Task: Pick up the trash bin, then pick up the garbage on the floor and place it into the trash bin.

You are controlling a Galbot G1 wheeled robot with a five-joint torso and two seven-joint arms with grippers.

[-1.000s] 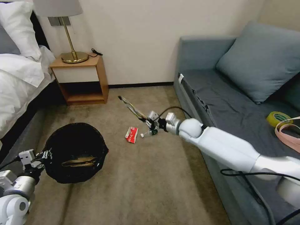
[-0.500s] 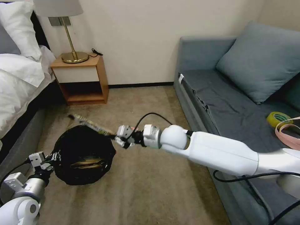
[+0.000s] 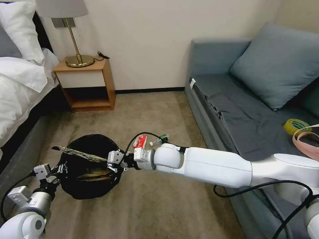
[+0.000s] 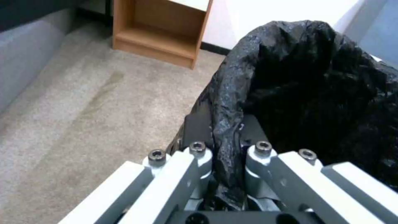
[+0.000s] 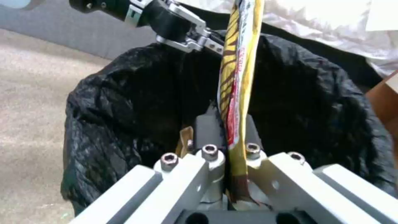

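Note:
The trash bin (image 3: 87,186), lined with a black bag, sits low at the left with a crumpled brown paper bag (image 3: 89,175) inside. My left gripper (image 3: 55,171) is shut on its rim; in the left wrist view the bag rim (image 4: 226,102) is pinched in the left gripper (image 4: 226,124). My right gripper (image 3: 112,161) is over the bin's right edge, shut on a gold-brown snack wrapper (image 3: 78,152) that sticks out across the opening. The right wrist view shows the wrapper (image 5: 238,77) clamped in the right gripper (image 5: 228,124) above the bin (image 5: 124,102). A red-and-white packet (image 3: 140,141) and a small clear bottle (image 3: 159,140) lie on the carpet.
A wooden nightstand (image 3: 87,84) with a brass lamp (image 3: 74,39) stands at the back left beside the bed (image 3: 18,86). The grey sofa (image 3: 252,109) lines the right side, with a yellow tape roll (image 3: 295,125) and a pink strap (image 3: 307,144) on it.
My right arm swung left with the wrapper, from the litter spot to above the bin. The bin and my left gripper shifted slightly to the right.

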